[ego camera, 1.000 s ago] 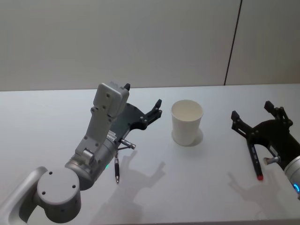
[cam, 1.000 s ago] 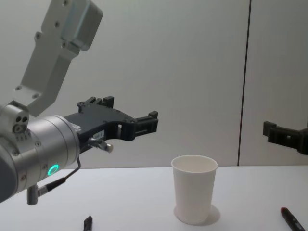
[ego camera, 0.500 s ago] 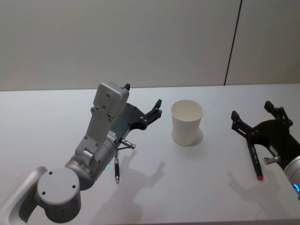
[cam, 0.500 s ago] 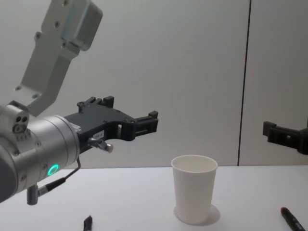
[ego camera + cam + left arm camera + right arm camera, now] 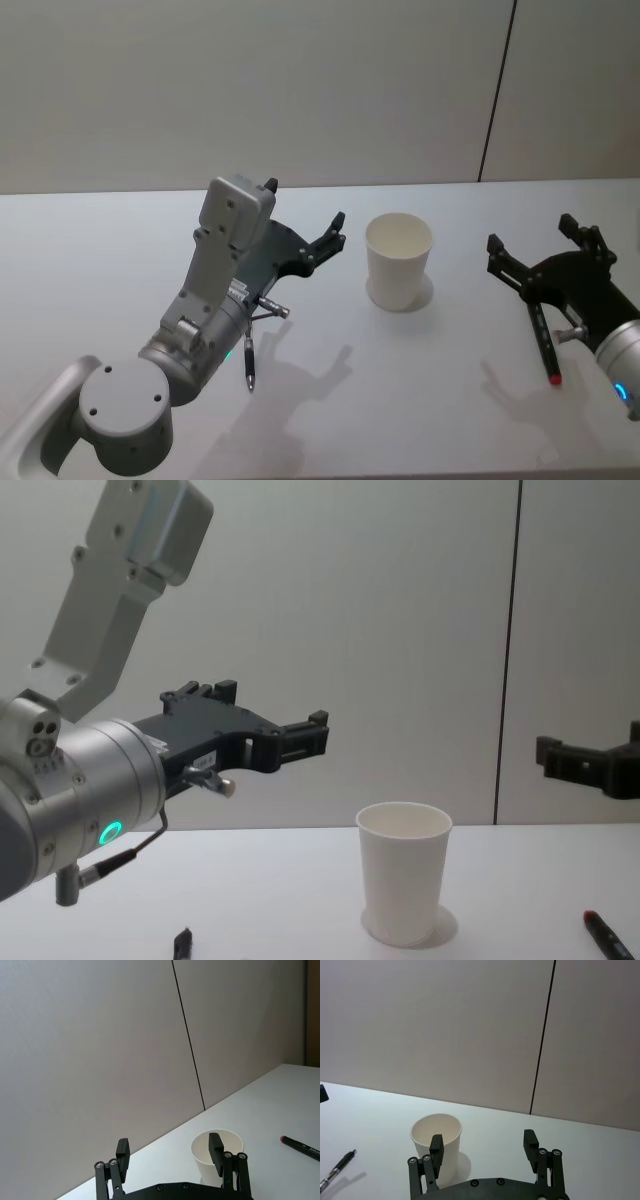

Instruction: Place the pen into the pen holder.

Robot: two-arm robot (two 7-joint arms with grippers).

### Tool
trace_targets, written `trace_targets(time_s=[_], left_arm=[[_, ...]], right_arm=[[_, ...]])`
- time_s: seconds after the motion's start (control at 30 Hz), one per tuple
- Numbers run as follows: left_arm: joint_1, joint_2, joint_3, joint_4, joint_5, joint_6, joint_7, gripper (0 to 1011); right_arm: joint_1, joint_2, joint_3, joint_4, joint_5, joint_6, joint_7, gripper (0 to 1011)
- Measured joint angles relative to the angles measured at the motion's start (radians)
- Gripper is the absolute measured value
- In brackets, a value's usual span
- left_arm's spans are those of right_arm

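The pen holder, a white paper cup (image 5: 398,260) (image 5: 404,880) (image 5: 232,1146) (image 5: 451,1142), stands upright mid-table. Two pens lie flat on the table. A black pen with a red tip (image 5: 543,340) (image 5: 605,935) (image 5: 300,1145) rests right of the cup, directly beneath my right gripper (image 5: 530,232) (image 5: 592,742) (image 5: 483,1138). That gripper hovers open and empty. A black pen (image 5: 249,360) (image 5: 337,1170) (image 5: 181,942) lies left of the cup, under my left arm. My left gripper (image 5: 305,202) (image 5: 270,712) (image 5: 169,1142) is raised, open and empty, pointing toward the cup.
The white table (image 5: 100,250) runs back to a plain grey wall with a dark vertical seam (image 5: 497,90). Open tabletop lies in front of the cup and between the two arms.
My right gripper has shifted slightly toward the cup. The left arm, cup and both pens have not moved.
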Motion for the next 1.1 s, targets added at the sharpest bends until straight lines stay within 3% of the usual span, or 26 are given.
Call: trace_targets(time_s=[0.4, 0.53, 1.1], left_arm=[[0.000, 0.000, 0.000, 0.000, 0.000, 0.000, 0.000, 1004], [0.000, 0.000, 0.000, 0.000, 0.000, 0.000, 0.000, 1004], [0.000, 0.000, 0.000, 0.000, 0.000, 0.000, 0.000, 1004]], right_arm=[[0.035, -0.026, -0.005, -0.014, -0.039, 0.179, -0.037, 1001], [0.054, -0.037, -0.003, -0.015, -0.045, 0.263, -0.048, 1001], [0.154, -0.097, 0.027, 0.036, -0.002, 0.573, -0.109, 1001]])
